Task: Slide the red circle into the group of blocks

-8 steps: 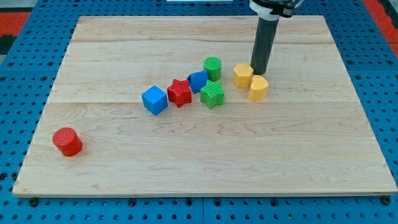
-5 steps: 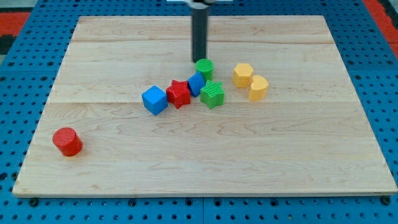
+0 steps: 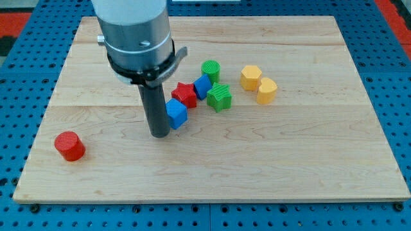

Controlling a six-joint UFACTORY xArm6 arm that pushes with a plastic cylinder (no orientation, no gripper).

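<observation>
The red circle (image 3: 69,145) lies alone near the board's lower left corner. My tip (image 3: 158,133) rests on the board well to its right, touching the left side of a blue cube (image 3: 176,113). That cube sits at the left end of the group: a red star (image 3: 185,94), a second blue block (image 3: 203,85), a green circle (image 3: 210,70) and a green star (image 3: 219,97). Two yellow blocks (image 3: 250,77) (image 3: 266,90) lie a little to the right of them. The arm's grey body (image 3: 131,32) hides the board behind it.
The wooden board (image 3: 308,160) lies on a blue pegboard surface (image 3: 398,96). Its left edge and bottom edge run close to the red circle.
My tip swept from beside the yellow blocks leftward past the green circle, then down to the blue cube's left side. The green circle shifted slightly left. The blue cube was pushed right, against the red star.
</observation>
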